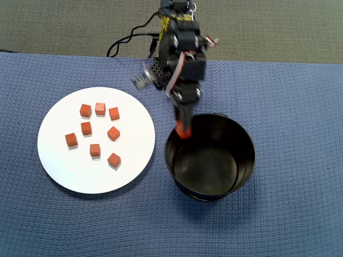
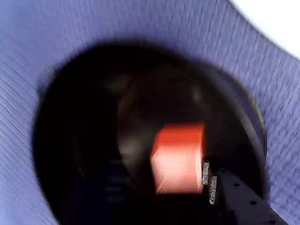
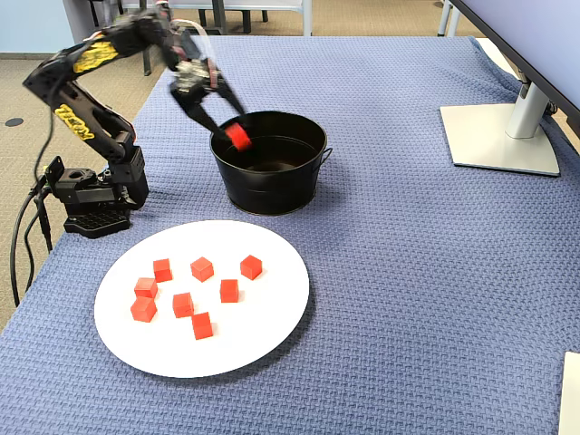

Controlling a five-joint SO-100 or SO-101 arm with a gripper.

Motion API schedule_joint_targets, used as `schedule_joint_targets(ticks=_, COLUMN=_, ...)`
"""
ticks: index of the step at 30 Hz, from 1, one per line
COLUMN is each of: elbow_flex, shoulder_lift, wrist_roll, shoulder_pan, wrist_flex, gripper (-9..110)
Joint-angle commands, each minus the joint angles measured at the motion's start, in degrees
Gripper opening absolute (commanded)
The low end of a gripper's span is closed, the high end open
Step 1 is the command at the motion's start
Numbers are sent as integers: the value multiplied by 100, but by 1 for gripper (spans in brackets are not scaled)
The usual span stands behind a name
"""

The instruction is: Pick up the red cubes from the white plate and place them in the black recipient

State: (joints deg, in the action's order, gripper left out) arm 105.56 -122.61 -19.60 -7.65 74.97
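My gripper (image 1: 184, 130) is letting go of one red cube (image 1: 184, 133) just inside the near-left rim of the black recipient (image 1: 244, 140). In the fixed view the cube (image 3: 238, 136) sits at the tip of one finger of the gripper (image 3: 236, 132) above the tub (image 3: 267, 186). The wrist view is blurred: the cube (image 2: 179, 158) lies against the right finger (image 2: 225, 187) over the tub's dark bottom (image 2: 93, 117). Several red cubes (image 1: 95, 150) lie on the white plate (image 1: 59, 166), left of the tub. They also show in the fixed view (image 3: 202, 269) on the plate (image 3: 254, 335).
Everything stands on a blue woven cloth (image 1: 289, 214). The arm's base (image 3: 91, 195) is at the left in the fixed view, with cables running off the table. A monitor foot (image 3: 503, 136) stands at the far right.
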Motion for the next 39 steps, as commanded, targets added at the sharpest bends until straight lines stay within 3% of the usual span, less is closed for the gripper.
schedule_joint_targets(ticks=1, elbow_flex=-431, shoulder_lift=290, wrist_roll=-141, shoulder_pan=-281, wrist_flex=-70, gripper=37)
schedule_joint_targets(ticks=9, elbow_flex=308, shoulder_lift=-545, wrist_roll=-3120, shoulder_pan=2725, wrist_flex=404, gripper=28)
schedule_joint_targets(ticks=13, elbow_flex=1063, shoulder_lift=-35, wrist_roll=-5177, shoulder_pan=4069, wrist_flex=-633, gripper=29)
schedule_joint_targets(ticks=17, elbow_flex=1494, shoulder_lift=800, wrist_roll=-6398, shoulder_pan=4869, wrist_flex=-1819, gripper=27)
schedule_joint_targets(ticks=22, elbow_flex=1134, shoulder_lift=1890, wrist_roll=-7611, shoulder_pan=5265, wrist_flex=-1951, gripper=27)
schedule_joint_targets(ticks=39, elbow_flex=1195, shoulder_lift=2689, wrist_roll=-7559, shoulder_pan=5019, wrist_flex=-2593, gripper=21)
